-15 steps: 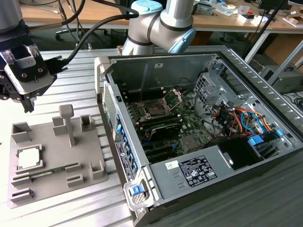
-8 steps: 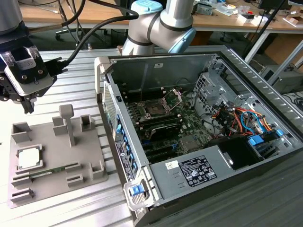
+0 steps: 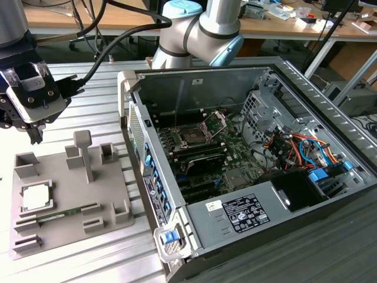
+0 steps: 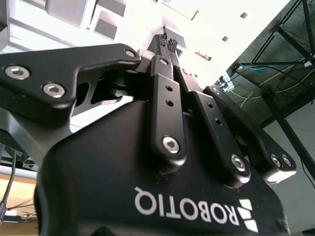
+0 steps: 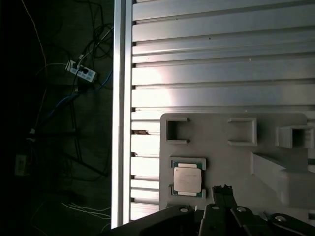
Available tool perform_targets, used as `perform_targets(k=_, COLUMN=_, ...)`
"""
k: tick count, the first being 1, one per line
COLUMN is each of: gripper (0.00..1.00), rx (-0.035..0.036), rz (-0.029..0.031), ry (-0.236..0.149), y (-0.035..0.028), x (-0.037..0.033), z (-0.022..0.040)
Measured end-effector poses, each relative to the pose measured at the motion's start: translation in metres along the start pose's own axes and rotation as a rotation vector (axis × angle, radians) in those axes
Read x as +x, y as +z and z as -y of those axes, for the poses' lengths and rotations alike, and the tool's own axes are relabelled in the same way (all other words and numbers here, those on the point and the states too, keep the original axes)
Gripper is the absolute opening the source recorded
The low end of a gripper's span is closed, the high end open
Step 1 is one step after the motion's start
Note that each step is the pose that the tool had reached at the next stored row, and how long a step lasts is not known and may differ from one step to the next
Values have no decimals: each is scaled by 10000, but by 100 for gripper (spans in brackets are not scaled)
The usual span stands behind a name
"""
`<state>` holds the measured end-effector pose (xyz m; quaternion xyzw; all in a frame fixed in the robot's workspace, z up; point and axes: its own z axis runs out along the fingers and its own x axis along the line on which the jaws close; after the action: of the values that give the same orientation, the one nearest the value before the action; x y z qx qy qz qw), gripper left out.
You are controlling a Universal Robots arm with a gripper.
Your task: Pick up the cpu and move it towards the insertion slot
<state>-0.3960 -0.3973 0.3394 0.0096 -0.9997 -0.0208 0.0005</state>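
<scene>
The hand [image 3: 33,137] hangs above the slatted tabletop [image 3: 100,88] at the exterior view's left, fingers pressed together with nothing between them; both wrist views show the tips meeting [image 5: 223,189]. It touches nothing and sits well clear of the cpu [image 3: 36,196], near the far edge of the grey holder plate [image 3: 65,177].

The step in hand looks like the reach for the cpu, and the task has hardly begun. To do it well, the fingers should spread wider than the chip before descending. They should be centred over its silvery lid and squared to its sides, so that they close on the thin green edges. The frame around the chip leaves little room, so a level, straight approach matters.

The holder plate carries several pockets. The cpu [image 5: 187,179] lies flat in a square framed one, and a green memory stick [image 3: 62,213] rests in a narrow one beside it. The others that can be seen hold nothing.

The open computer case [image 3: 194,73] holds the board with the insertion slot [image 3: 192,135]. The slot's metal bracket [image 3: 215,121] is raised and the socket is bare, well apart from the chip
</scene>
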Motion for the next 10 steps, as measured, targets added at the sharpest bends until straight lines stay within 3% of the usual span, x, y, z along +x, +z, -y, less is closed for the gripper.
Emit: perform_targets(k=10, gripper=11, rx=-1, rz=2, ry=0, y=66, x=30, z=9)
